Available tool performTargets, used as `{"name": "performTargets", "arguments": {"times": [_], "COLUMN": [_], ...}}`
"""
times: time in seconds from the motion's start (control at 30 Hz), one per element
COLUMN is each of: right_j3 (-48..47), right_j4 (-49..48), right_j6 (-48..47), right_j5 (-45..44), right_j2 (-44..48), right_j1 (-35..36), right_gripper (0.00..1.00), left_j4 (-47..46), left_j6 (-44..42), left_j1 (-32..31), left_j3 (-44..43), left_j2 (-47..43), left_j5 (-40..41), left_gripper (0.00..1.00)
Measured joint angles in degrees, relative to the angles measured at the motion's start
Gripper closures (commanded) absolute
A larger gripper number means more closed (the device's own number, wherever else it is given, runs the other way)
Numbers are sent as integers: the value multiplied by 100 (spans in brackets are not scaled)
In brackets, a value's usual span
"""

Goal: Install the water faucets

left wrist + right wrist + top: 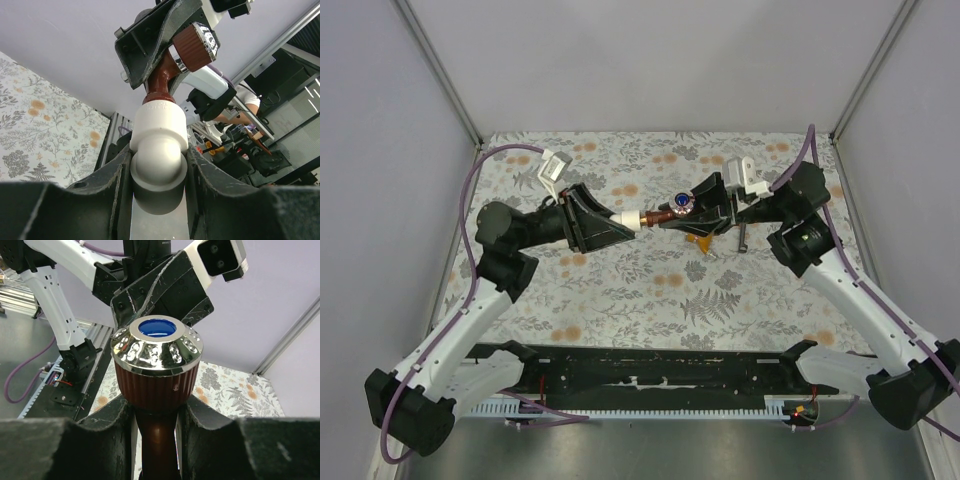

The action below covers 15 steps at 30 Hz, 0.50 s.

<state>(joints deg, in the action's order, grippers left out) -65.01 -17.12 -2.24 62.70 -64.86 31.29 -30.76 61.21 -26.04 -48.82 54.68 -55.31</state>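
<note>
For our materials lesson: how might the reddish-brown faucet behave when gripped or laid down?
Probably stiff: the reddish-brown faucet juts unsagging from the right gripper. Its ribbed knob likely grips well; the chrome cap looks slippery.

Faucet (658,215) between left tool (632,222), right tool (684,214)

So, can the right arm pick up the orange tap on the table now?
Probably not: the right pincer is full, shut on the brown tap. Nothing covers the orange tap, which lies close by.
</note>
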Motion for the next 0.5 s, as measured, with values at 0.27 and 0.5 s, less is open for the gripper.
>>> {"name": "performTargets", "arguments": {"times": [0.27, 0.5], "right_j3": [-66, -68], "right_j4": [601, 929], "right_j6": [-846, -1342], "right_j5": [-229, -474], "right_j2": [116, 186], "right_j1": [9, 85], "right_gripper": [100, 100], "left_j4": [588, 1198], "left_j6": [280, 278], "left_j1": [-31, -70], "left_j3": [-133, -271], "left_j2": [-11, -118], "left_j5": [299, 540], "left_gripper": [98, 98]}}
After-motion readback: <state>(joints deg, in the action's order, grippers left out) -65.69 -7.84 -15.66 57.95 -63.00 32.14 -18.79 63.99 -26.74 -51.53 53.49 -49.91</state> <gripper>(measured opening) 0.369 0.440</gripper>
